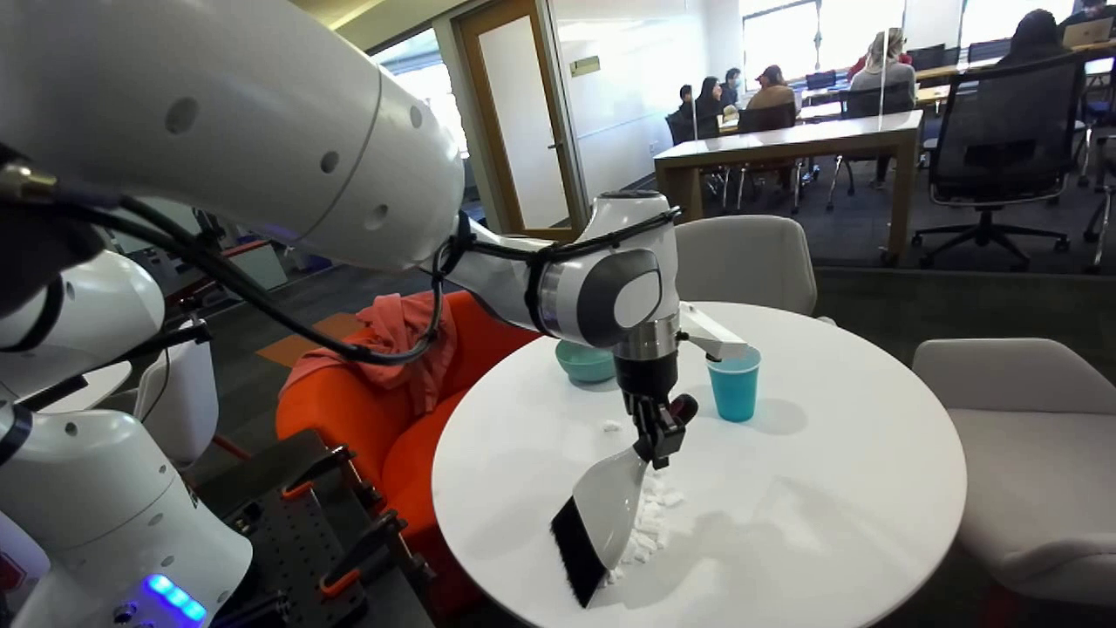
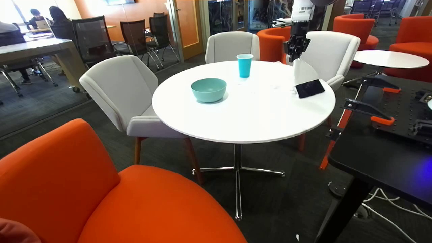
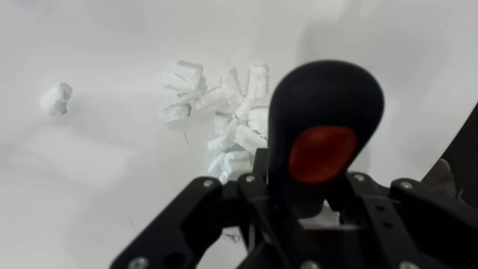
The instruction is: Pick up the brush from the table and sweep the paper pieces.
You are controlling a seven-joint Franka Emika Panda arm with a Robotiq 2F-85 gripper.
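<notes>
Black and two-fingered, the claw point(image 1: 660, 445) is clamped on the black, red-patched handle point(image 3: 325, 97) of a hand brush point(image 1: 615, 497). Its white, fan-shaped head point(image 2: 303, 73), fringed with black bristles point(image 1: 575, 551), is held slanting downward, directed toward seven o'clock from the claw in an exterior view; whether the round, smooth white tabletop point(image 1: 854, 462) is touched by the bristles cannot be told. From the tabletop's centre in an exterior view, the head is seen at eight o'clock, a round teal bowl point(image 1: 586, 366) at eleven and a tapered bright-blue cup point(image 1: 735, 390) at one. At the head's three o'clock edge, and partly hidden by it, small white crumpled paper pieces point(image 1: 652, 523) are heaped. In the wrist view, one piece point(image 3: 55, 100) is seen well apart from the heap, at nine o'clock.
</notes>
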